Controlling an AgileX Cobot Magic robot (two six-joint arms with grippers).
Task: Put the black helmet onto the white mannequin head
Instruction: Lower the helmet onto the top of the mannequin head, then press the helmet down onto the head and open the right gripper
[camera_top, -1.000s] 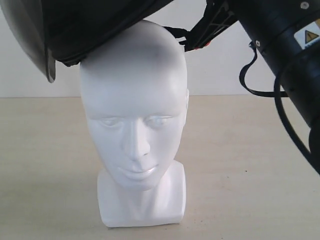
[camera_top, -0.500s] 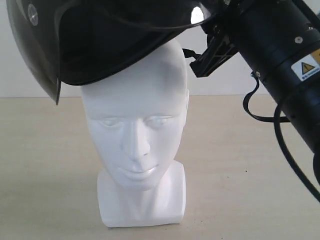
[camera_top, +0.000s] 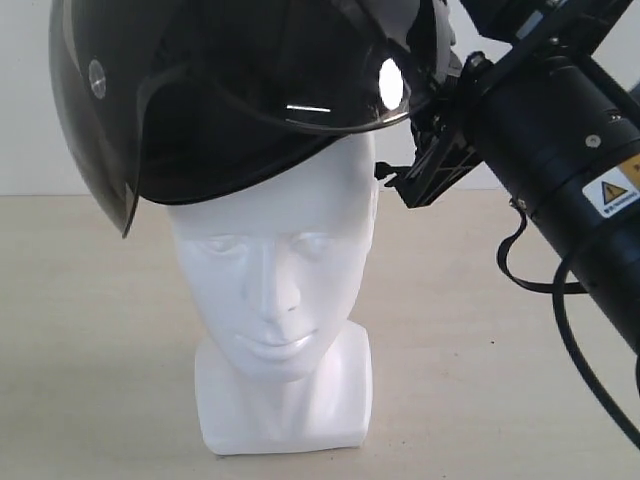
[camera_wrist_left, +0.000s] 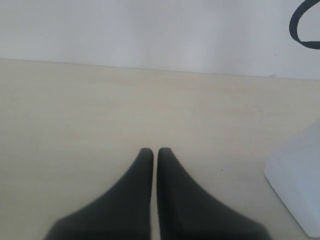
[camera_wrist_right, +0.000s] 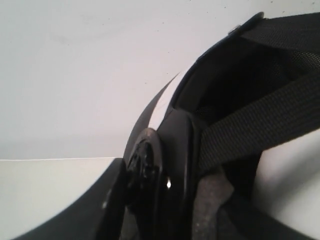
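The black helmet (camera_top: 250, 90) sits over the crown of the white mannequin head (camera_top: 270, 290), tilted, its smoky visor (camera_top: 100, 130) hanging down at the left. My right gripper (camera_top: 430, 150) grips the helmet's side edge from the right. In the right wrist view its fingers clamp the helmet rim (camera_wrist_right: 175, 165), with the chin strap (camera_wrist_right: 250, 130) and dark lining beside them. My left gripper (camera_wrist_left: 154, 152) hovers shut and empty over the table, with the mannequin's base (camera_wrist_left: 300, 180) off to one side.
The light wooden table (camera_top: 500, 400) runs around the mannequin, with a white wall behind. The right arm's black body (camera_top: 580, 190) and a loose cable (camera_top: 530, 270) fill the upper right of the exterior view.
The helmet has come down and swung more upright over the head, now covering the crown and forehead top. The right arm followed it downward.
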